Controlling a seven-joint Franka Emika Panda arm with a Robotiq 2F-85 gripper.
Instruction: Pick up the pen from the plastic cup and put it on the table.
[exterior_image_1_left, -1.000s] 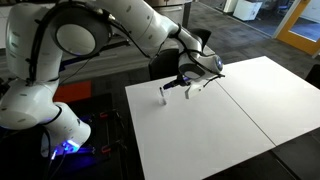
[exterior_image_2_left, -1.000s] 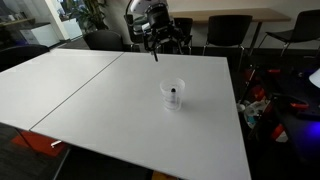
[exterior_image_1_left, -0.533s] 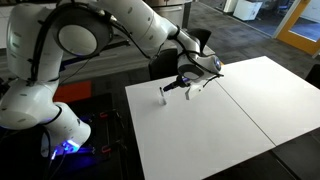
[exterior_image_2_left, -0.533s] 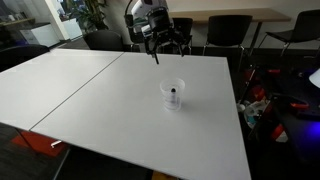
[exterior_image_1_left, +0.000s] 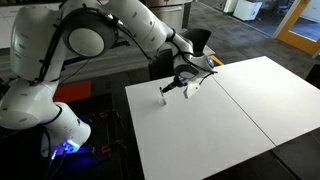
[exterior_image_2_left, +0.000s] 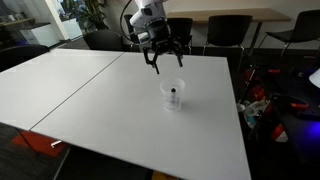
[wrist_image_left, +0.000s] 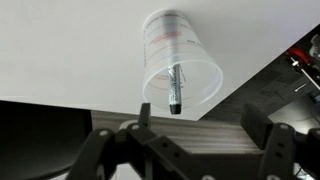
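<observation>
Wrist view: thin dark pen (wrist_image_left: 175, 88) inside translucent round plastic cup (wrist_image_left: 163, 38).

In an exterior view the scene is taken from high up beside the robot's base, looking down and across the table (exterior_image_1_left: 230, 125), with the arm (exterior_image_1_left: 130, 25) filling the near upper left. In an exterior view the same table (exterior_image_2_left: 90, 100) is seen from its opposite side at a lower, flatter angle, facing the gripper (exterior_image_2_left: 157, 66) near the far edge. The wrist view is taken from close by, past the gripper (wrist_image_left: 190, 140) at the picture's lower edge, and the plastic cup (wrist_image_left: 181, 70) on the tabletop is shared by all three views.
</observation>
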